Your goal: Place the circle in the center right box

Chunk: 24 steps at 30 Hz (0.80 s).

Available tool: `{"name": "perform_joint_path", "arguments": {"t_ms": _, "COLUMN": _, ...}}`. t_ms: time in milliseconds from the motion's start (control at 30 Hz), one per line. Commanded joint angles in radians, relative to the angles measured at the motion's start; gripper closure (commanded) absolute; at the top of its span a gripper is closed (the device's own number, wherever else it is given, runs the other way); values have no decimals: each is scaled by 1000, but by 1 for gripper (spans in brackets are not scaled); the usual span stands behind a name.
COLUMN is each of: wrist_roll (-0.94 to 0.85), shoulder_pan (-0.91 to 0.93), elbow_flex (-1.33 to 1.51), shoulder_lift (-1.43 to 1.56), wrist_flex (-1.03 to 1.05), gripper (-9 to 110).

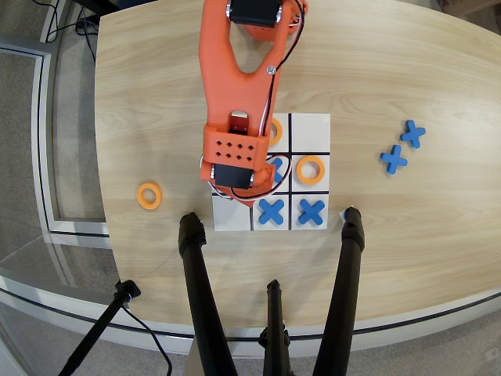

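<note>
My orange arm reaches down from the top of the overhead view. Its wrist and gripper (232, 182) hang over the left column of the white three-by-three board (313, 125) and cover the middle-left cell. The fingers are hidden under the wrist, as is anything they hold. One orange circle (311, 169) lies in the middle-right cell. Another circle (275, 130) sits in the top-middle cell, half covered by the arm. A third circle (149, 195) lies on the table left of the board. A blue cross (275, 166) peeks out in the centre cell.
Blue crosses fill the bottom-middle cell (271, 210) and the bottom-right cell (311, 210). Two spare blue crosses (394, 159) (412, 134) lie on the wood at the right. Black stand legs (196, 290) (344, 282) rise from the near edge below the board.
</note>
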Motion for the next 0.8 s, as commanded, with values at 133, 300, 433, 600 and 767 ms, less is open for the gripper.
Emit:
{"name": "perform_joint_path", "arguments": {"t_ms": 133, "wrist_roll": -3, "shoulder_pan": 17, "elbow_flex": -112, "shoulder_lift": 29, "wrist_flex": 54, "gripper": 95}}
{"name": "perform_joint_path", "arguments": {"t_ms": 300, "wrist_roll": -21, "shoulder_pan": 41, "elbow_flex": -222, "shoulder_lift": 143, "wrist_flex": 186, "gripper": 91}}
{"name": "perform_joint_path", "arguments": {"t_ms": 433, "wrist_roll": -64, "shoulder_pan": 63, "elbow_flex": -258, "shoulder_lift": 276, "wrist_flex": 284, "gripper": 91}}
{"name": "perform_joint_path", "arguments": {"t_ms": 600, "wrist_roll": -155, "shoulder_pan": 106, "elbow_flex": -121, "shoulder_lift": 546, "wrist_flex": 403, "gripper": 91}}
{"name": "perform_joint_path", "arguments": {"t_ms": 767, "wrist_roll": -227, "shoulder_pan": 110, "elbow_flex": 204, "shoulder_lift": 844, "wrist_flex": 425, "gripper": 91}}
